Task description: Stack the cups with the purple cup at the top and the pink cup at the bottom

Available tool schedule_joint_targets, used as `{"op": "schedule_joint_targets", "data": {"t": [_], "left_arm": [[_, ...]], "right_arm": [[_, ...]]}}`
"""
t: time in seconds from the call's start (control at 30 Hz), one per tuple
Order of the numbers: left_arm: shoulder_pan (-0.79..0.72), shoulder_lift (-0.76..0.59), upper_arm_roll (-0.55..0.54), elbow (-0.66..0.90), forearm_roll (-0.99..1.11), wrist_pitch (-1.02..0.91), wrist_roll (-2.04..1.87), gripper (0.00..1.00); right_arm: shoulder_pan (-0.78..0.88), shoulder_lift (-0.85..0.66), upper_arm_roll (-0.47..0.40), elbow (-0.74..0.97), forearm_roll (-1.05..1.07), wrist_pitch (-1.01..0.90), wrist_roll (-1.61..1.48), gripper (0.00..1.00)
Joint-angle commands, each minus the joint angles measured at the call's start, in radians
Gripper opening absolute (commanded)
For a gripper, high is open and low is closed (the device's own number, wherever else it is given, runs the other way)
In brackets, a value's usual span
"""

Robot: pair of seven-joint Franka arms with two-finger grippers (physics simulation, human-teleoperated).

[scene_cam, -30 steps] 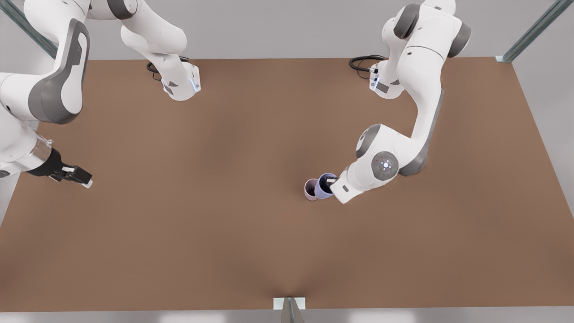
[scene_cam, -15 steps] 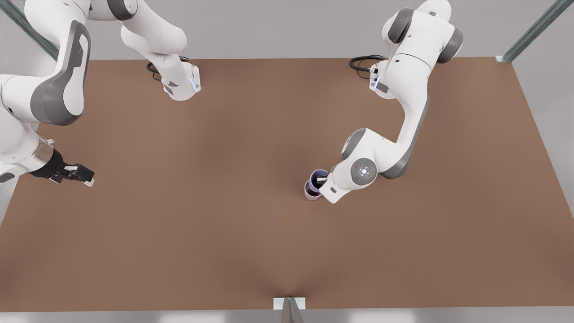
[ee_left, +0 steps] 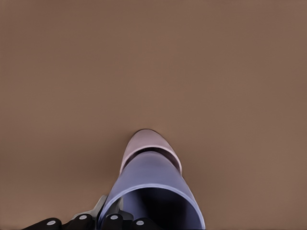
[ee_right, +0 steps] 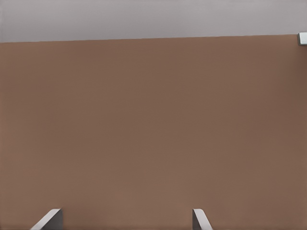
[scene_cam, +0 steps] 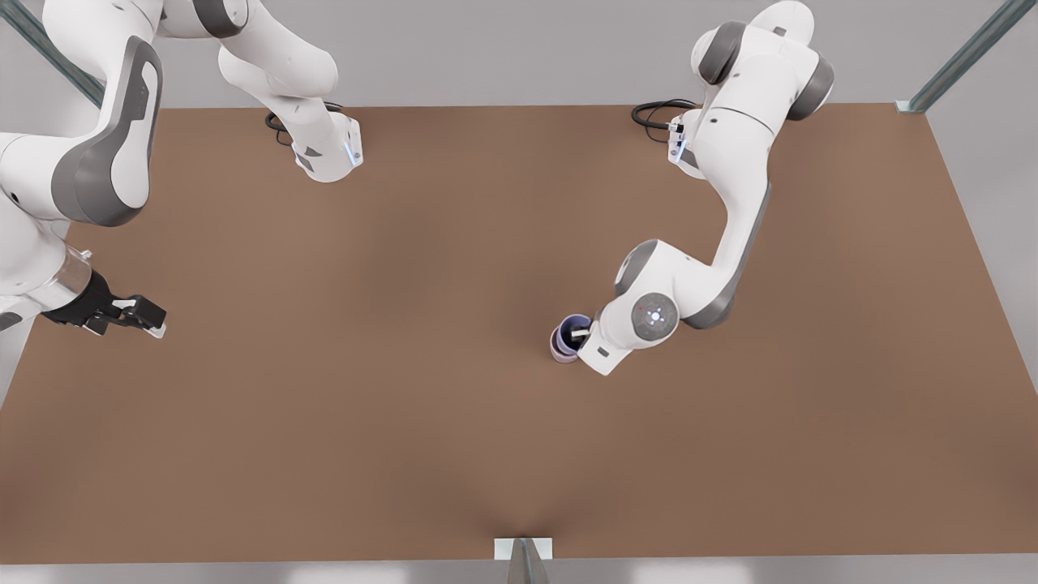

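Task judged nearly done. The purple cup is seen over the pink cup, with the pink rim showing just past it at about 7 o'clock in the front view. In the left wrist view the purple cup is lined up with the pink cup, its base at or just inside the pink mouth; whether it is fully seated cannot be told. Only the pink cup sits on the table, a little right of centre in the front view.

Left to do, by judgement: purple cup lowered until it nests, grip released, arm pulled clear.

Jaws, left gripper: clamped on the purple cup's rim, one finger inside the cup, the other on the outer wall, approached from approx. 3 o'clock of the cup. Its knuckles are seen at the cup's near edge in the left wrist view. The pink cup is not touched by the fingers, as far as can be seen.

Right gripper: well apart from the cups, out at 9 o'clock near the table edge, waiting. Jaws apart, nothing held; two fingertips are seen spread wide over bare table in the right wrist view.
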Motion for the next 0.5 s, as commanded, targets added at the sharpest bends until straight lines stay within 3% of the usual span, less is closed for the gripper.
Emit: {"op": "schedule_joint_targets", "data": {"t": [0.0,0.23,0.3,0.47], "left_arm": [[-0.005,0.001,-0.001,-0.002,0.001,0.009,-0.075,0.21],[-0.011,0.012,-0.001,-0.004,0.001,0.008,-0.064,0.21],[-0.01,0.018,-0.001,-0.002,0.002,0.003,-0.057,0.42],[-0.01,0.018,-0.001,-0.002,0.002,0.0,-0.055,0.49]], "right_arm": [[-0.001,-0.001,0.0,0.001,0.0,0.001,-0.037,1.0],[-0.001,-0.001,0.0,0.002,0.002,0.01,-0.037,1.0],[-0.001,-0.001,0.0,0.001,0.002,0.01,-0.035,1.0],[-0.003,-0.001,0.0,0.001,0.004,0.014,-0.035,1.0]]}}
